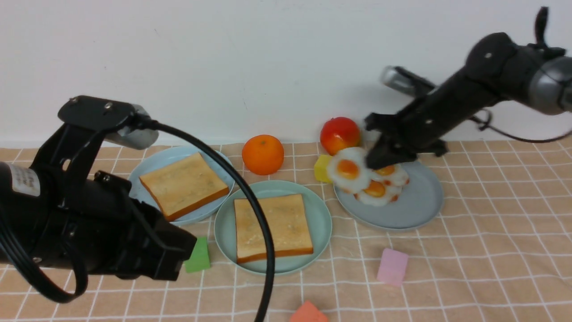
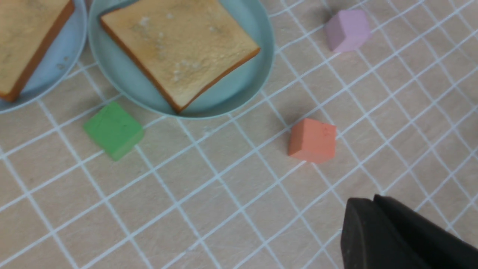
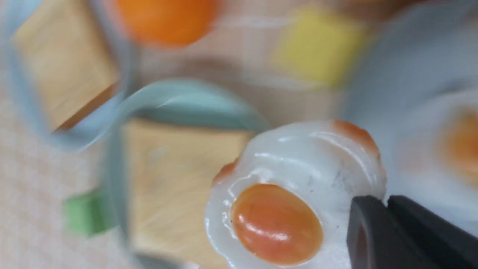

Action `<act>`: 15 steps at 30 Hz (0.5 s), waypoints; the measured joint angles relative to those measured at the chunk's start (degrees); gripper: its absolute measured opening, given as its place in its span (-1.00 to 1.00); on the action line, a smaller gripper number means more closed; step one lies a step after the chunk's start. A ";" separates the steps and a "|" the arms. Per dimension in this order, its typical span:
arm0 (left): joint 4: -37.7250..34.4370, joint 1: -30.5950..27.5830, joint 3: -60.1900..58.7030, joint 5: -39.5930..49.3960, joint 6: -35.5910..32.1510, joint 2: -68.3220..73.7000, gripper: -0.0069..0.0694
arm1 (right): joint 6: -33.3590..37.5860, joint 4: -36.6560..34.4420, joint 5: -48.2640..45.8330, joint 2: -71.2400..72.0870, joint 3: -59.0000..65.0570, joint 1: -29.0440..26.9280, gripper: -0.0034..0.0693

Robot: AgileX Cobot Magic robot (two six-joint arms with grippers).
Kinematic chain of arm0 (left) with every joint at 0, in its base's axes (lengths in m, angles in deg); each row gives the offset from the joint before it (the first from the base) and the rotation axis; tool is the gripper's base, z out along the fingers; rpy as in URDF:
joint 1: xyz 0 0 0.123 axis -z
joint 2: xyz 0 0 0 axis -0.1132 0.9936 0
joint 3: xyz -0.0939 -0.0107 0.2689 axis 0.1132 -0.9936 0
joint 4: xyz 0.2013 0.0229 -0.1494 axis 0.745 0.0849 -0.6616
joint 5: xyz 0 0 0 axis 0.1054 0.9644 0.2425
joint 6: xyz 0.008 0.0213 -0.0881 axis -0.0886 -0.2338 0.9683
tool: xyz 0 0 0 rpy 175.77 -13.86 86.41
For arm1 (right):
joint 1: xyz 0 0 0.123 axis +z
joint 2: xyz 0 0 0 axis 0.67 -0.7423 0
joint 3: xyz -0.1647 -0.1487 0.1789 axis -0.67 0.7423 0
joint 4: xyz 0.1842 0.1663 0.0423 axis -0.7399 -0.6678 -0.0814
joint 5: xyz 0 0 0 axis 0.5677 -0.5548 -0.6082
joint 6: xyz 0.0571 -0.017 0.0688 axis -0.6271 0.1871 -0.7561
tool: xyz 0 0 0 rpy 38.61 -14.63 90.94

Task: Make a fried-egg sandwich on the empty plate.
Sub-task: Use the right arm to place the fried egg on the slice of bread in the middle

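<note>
mint plate, wht egg (orng yolk)

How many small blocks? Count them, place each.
4. Green block left of the mint-green plate; pink block before the grey-blue plate; salmon block nearest the camera; yellow block by the apple. Left arm may hide others.

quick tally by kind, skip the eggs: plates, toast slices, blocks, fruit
plates: 3 (pale blue plate, mint plate, grey-blue plate)
toast slices: 2 (left toast, centre toast)
blocks: 4 (yellow block, green block, pink block, orange-red block)
fruit: 2 (orange, red fruit)
total: 11
</note>
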 joint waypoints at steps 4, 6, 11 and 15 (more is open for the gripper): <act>0.74 0.00 0.00 0.00 2.26 0.00 -0.72 | 3.33 -4.05 -0.49 -1.00 0.00 6.00 -0.78; 0.74 0.00 0.00 0.00 2.77 0.00 -0.72 | 3.59 -4.71 0.03 -2.17 0.00 8.68 -0.78; 0.74 0.00 0.00 0.00 2.94 0.00 -0.70 | 1.29 -5.10 3.83 -5.97 0.00 12.38 -0.76; 1.22 0.00 0.00 0.00 2.94 0.00 -0.68 | -0.05 -4.42 6.19 -6.68 0.09 12.45 -0.52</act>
